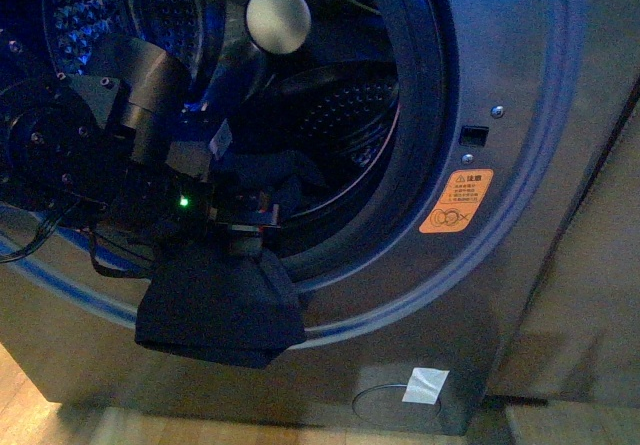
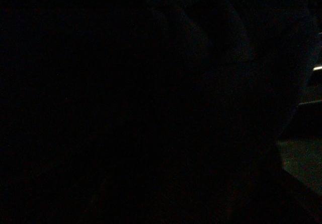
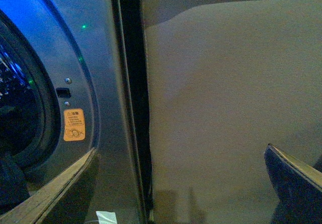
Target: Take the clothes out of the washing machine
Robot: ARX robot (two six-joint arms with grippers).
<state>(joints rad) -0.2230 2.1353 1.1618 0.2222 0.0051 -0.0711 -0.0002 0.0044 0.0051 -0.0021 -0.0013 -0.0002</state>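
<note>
The grey washing machine [image 1: 540, 165] fills the front view, its round porthole open onto the perforated steel drum [image 1: 340, 115]. My left gripper [image 1: 235, 235] is at the lower rim of the porthole, shut on the dark navy clothes [image 1: 215, 310], which hang limp over the rim down the machine's front. More dark cloth lies just inside the mouth. The left wrist view is dark. My right gripper [image 3: 181, 194] is open and empty, off to the machine's right side; its fingers [image 3: 297, 183] frame a beige panel. The machine's front [image 3: 100, 83] shows there too.
An orange warning sticker [image 1: 456, 202] sits right of the porthole and also shows in the right wrist view [image 3: 74, 125]. A beige cabinet panel [image 3: 226, 108] stands right of the machine, past a dark gap. A round cover with white tape [image 1: 422, 387] is low on the front. Wooden floor [image 1: 30, 405] lies below.
</note>
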